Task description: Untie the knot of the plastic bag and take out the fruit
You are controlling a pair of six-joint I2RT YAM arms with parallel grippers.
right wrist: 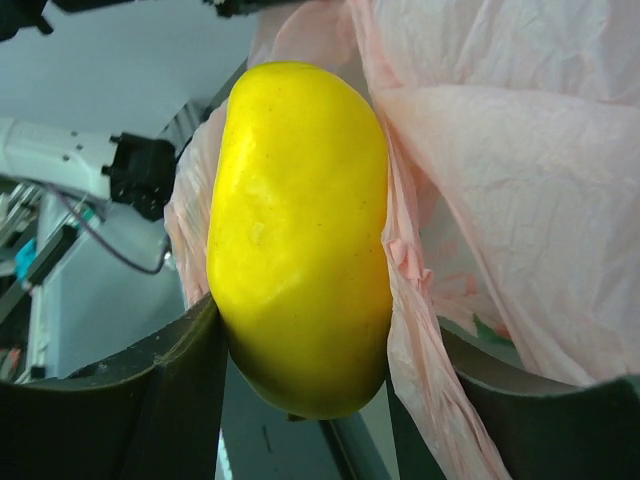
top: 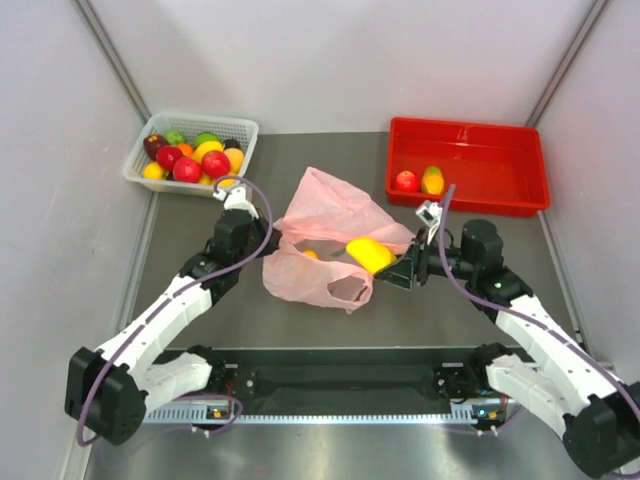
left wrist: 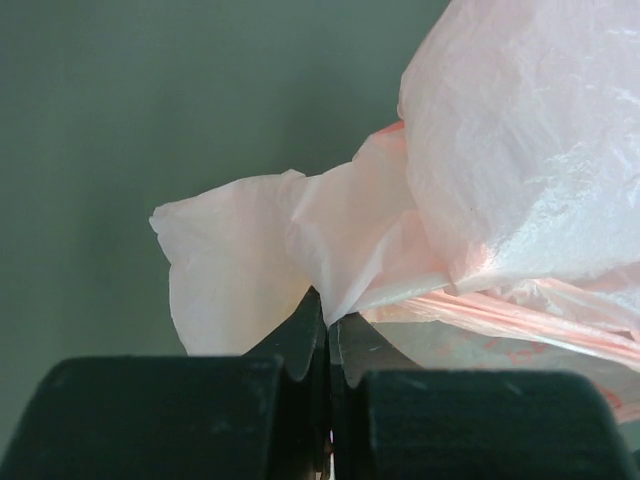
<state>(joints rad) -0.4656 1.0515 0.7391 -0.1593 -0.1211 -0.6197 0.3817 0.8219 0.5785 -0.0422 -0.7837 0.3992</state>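
The pink plastic bag (top: 325,232) lies crumpled at the table's middle, its mouth open; no knot shows. My left gripper (top: 268,243) is shut on a fold of the bag's left edge (left wrist: 300,240). My right gripper (top: 388,268) is shut on the large yellow oval fruit (top: 368,253), with a strip of bag film pinched against one finger (right wrist: 420,340). The fruit takes up the middle of the right wrist view (right wrist: 300,230). A small yellow-orange fruit (top: 311,254) shows inside the bag. The red apple (top: 406,181) and the mango (top: 432,180) lie in the red tray (top: 470,160).
A white basket (top: 190,127) with several red, yellow and green fruits stands at the back left. Grey walls close in the table on three sides.
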